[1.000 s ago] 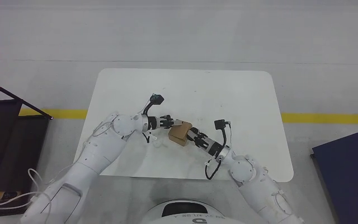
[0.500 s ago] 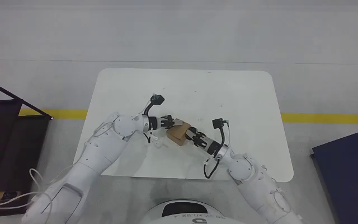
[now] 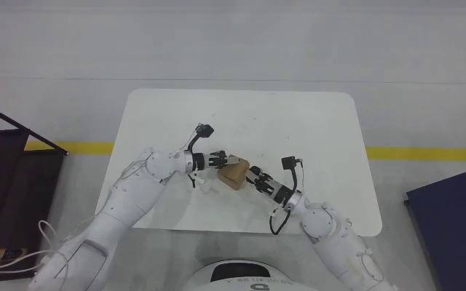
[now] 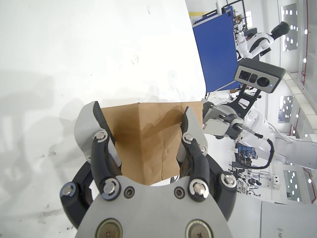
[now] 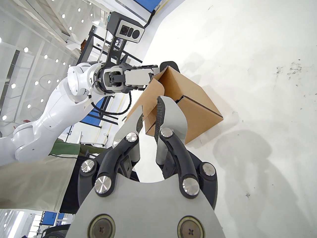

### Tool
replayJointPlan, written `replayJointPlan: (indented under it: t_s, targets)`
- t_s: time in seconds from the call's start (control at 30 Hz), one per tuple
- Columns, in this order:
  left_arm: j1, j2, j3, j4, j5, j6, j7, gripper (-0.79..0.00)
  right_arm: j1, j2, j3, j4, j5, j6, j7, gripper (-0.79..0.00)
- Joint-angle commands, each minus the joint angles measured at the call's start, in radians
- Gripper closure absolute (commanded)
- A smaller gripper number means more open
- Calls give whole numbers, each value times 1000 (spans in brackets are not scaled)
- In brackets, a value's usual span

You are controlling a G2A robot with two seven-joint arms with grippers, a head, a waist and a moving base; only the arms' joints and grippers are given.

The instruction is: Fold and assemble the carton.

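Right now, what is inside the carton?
Only the carton itself shows: brown flaps and panels at its open end. They and the right gripper, jaws partly open, cover the interior, so any contents cannot be seen.

one brown carton (image 3: 234,175) on one white table (image 3: 306,124). one left gripper (image 3: 218,158) and one right gripper (image 3: 252,174), two in all, each with two fingers (image 4: 99,117), four altogether. two white arms (image 3: 138,190), one per gripper. two wrist cameras (image 3: 206,129), one above each wrist. one yellow line (image 3: 415,153) on the floor.
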Motion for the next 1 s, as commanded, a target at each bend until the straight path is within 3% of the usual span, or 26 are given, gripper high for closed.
replayJointPlan:
  t_s: [0.0,0.1,0.43,0.77,0.97]
  targets:
    - [1,0,0,-1,-1,-1,0,-557,0,0,-1,1,2,2,-1,-283]
    - [4,0,-1,-4,2,1,0,-563,0,0,-3,2,6,1,1,-317]
    - [15,5,-10,-18,10,7,-1,-560,0,0,-16,16,10,9,6,-249]
    - [15,5,-12,-21,13,8,-7,-557,7,-3,-32,36,17,14,4,-332]
    - [14,5,-12,-17,10,8,-8,-554,26,-7,-47,62,26,15,5,-339]
